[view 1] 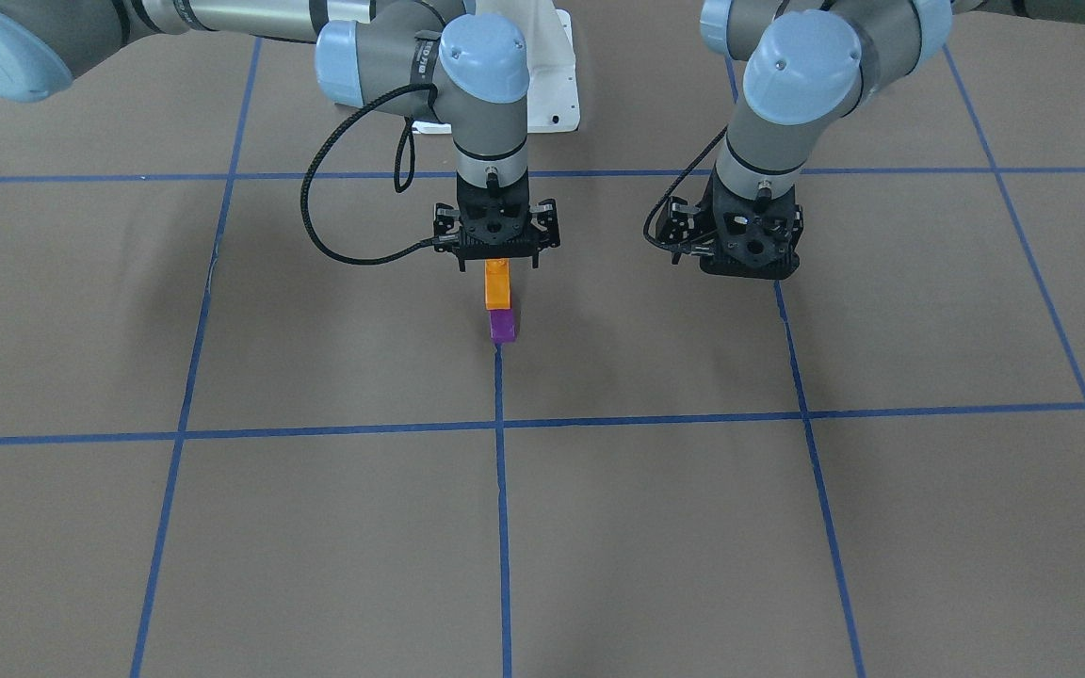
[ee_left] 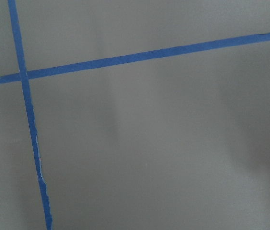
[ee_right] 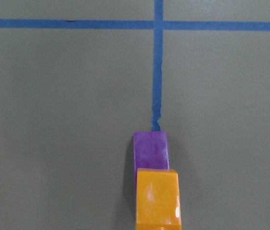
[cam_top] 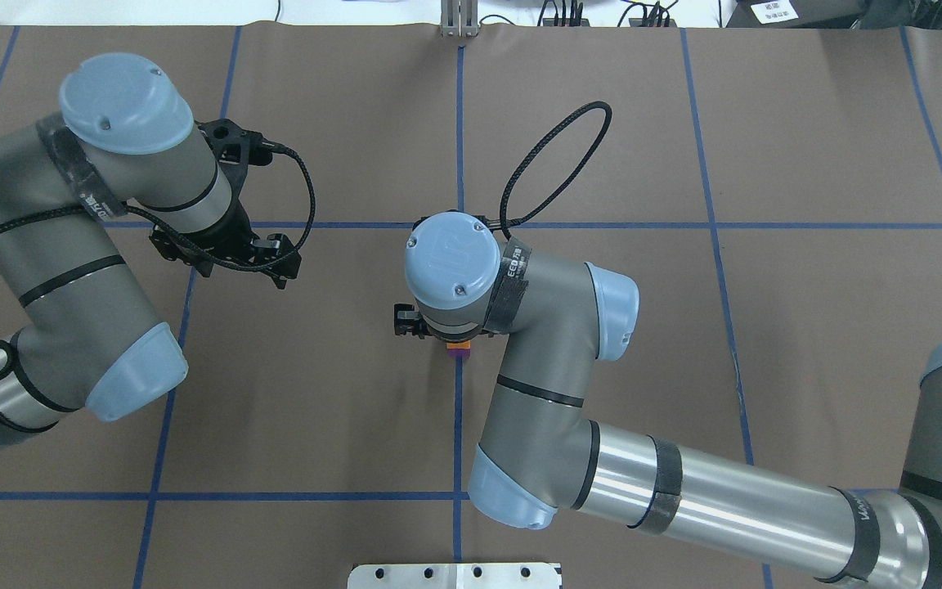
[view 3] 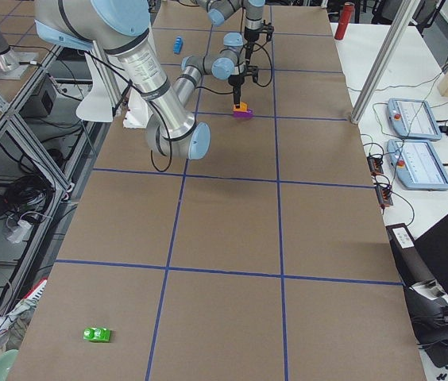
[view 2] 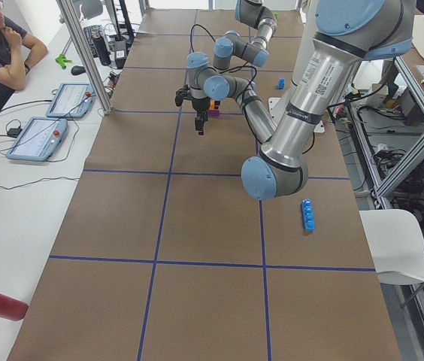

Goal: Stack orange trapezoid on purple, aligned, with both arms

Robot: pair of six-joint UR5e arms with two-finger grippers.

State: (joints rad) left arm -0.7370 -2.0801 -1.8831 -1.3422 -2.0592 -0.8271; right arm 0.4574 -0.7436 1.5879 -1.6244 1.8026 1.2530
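Note:
The orange trapezoid [view 1: 497,286] sits on top of the purple [view 1: 503,327] near the table's middle, at the end of a blue tape line. In the right wrist view the orange trapezoid [ee_right: 157,196] covers the near part of the purple [ee_right: 150,149] and looks slightly offset to the side. My right gripper [view 1: 498,266] hangs straight above the stack with its fingers spread wide, open, the orange top between them. My left gripper [view 1: 750,271] hovers high over bare table off to the side, open and empty. In the overhead view only a sliver of the stack [cam_top: 459,352] shows below the right wrist.
A long blue four-stud brick [view 2: 307,214] and a small blue brick [view 2: 280,83] lie near the robot's side. A green brick [view 3: 97,335] lies far off at the right end. A white mounting plate [view 1: 552,89] sits by the robot base. Blue tape lines grid the brown table.

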